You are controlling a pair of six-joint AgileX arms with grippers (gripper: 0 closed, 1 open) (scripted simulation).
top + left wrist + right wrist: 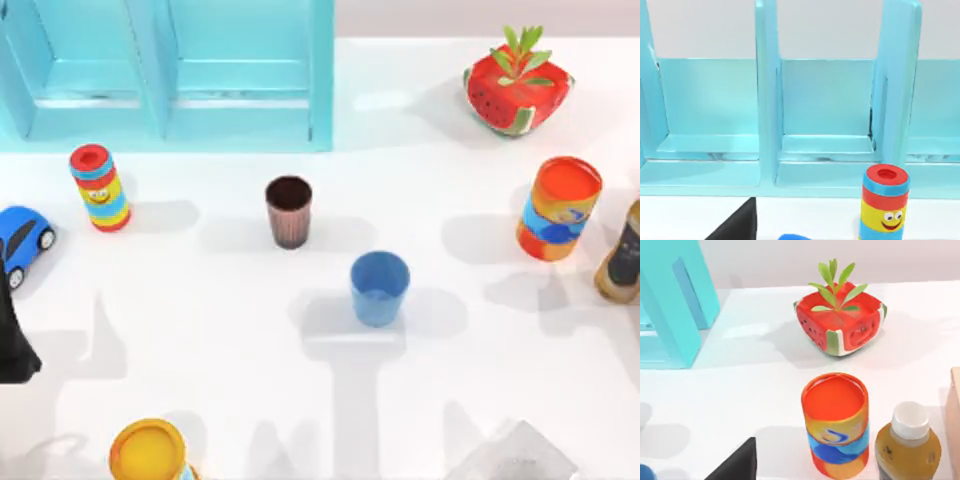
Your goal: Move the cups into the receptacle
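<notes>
The dark brown ribbed cup (289, 212) stands upright near the middle of the table. The plain blue cup (380, 288) stands upright a little to its right and nearer the front. Both are apart from the arms. The turquoise compartmented receptacle (320, 70) sits at the back left, also seen in the left wrist view (767, 100) and the right wrist view (675, 305). My left gripper (12, 340) is a dark shape at the left edge, far from the cups; part of it shows (737, 222). My right gripper (737, 462) is out of the top view.
A striped smiley cylinder (99, 187) and a blue toy car (20, 240) stand at the left. An orange-and-blue can (558, 208), a brown bottle (622, 255) and a watermelon planter (517, 88) occupy the right. A yellow-topped cylinder (148, 452) is at the front left.
</notes>
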